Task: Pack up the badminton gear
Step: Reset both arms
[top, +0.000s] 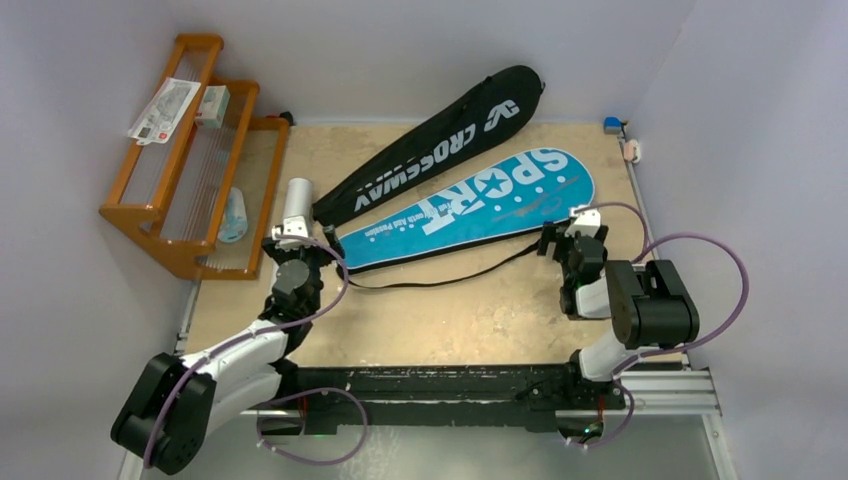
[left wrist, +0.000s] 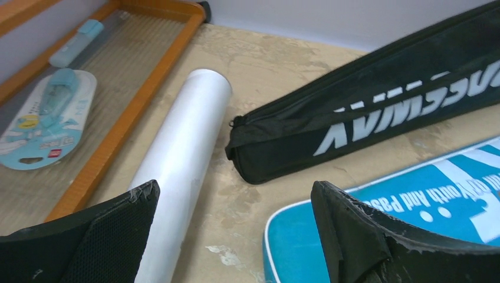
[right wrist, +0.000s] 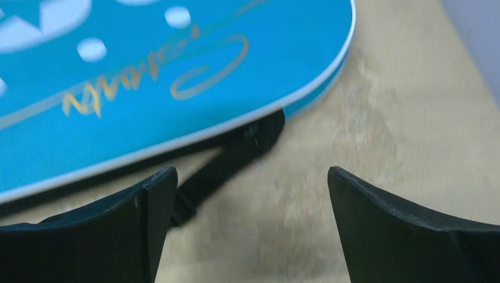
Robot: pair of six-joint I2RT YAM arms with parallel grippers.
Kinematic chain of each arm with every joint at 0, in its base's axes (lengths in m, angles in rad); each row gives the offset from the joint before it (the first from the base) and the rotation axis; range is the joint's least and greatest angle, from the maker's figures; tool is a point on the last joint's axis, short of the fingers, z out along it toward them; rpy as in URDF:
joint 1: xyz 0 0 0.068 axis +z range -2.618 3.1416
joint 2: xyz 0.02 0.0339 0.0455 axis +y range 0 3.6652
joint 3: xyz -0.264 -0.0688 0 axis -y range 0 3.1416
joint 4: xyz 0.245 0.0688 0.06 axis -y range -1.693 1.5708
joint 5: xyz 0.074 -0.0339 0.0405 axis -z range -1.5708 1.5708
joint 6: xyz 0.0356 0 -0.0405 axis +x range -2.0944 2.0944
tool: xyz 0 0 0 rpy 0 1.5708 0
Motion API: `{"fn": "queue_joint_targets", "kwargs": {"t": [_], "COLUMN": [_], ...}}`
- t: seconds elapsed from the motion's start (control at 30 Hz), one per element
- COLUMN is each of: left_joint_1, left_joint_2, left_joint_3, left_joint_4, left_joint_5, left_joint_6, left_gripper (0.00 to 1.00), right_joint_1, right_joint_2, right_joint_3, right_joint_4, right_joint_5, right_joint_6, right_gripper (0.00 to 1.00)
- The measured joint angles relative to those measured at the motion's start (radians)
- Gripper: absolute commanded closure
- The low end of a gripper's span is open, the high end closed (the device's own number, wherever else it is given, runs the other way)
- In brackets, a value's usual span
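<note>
Our left fingers [left wrist: 112,236] stand wide and empty over the near end of the white tube [left wrist: 177,159], which lies on the surface [top: 450,320] beside the orange rack [top: 140,190]. Our right fingers [right wrist: 132,233] gape too, holding nothing, at the rounded head of the blue cover [top: 470,205]. The black cover [top: 440,135] lies slanted just behind it.

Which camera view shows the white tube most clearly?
The left wrist view: the white tube lies close to the camera and looks large, with its far round end and most of its length visible. The top external view shows the same tube only small, from above. The right wrist view does not show it.
</note>
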Motion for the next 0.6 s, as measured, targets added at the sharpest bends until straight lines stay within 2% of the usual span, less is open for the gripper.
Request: {"fn": "queue_joint_targets", "kwargs": {"t": [0.13, 0.27, 0.37, 0.6], "left_joint_1": [0.003, 0.060, 0.140, 0.343], "left_joint_2": [0.035, 0.073, 0.143, 0.433], "left_joint_3": [0.000, -0.018, -0.027, -0.023], "left_joint_4": [0.066, 0.122, 0.165, 0.333], "left_joint_5": [-0.067, -0.046, 0.013, 0.269], "left_joint_6": [0.043, 0.085, 0.097, 0.111], "left_gripper": [0.01, 0.00, 0.00, 0.00], "right_joint_1": [0.020, 0.026, 0.026, 0.026], "right_joint_2": [-0.013, -0.015, -0.015, -0.015], "right_joint_3": [0.072, 0.082, 0.082, 0.082], "right_joint_4": [0.011, 0.002, -0.019, -0.023], "right_joint_5": [0.001, -0.003, -0.019, -0.027], "right_joint_6": [-0.026, -0.040, -0.040, -0.040], "right_gripper": [0.01, 0.01, 0.01, 0.01]}}
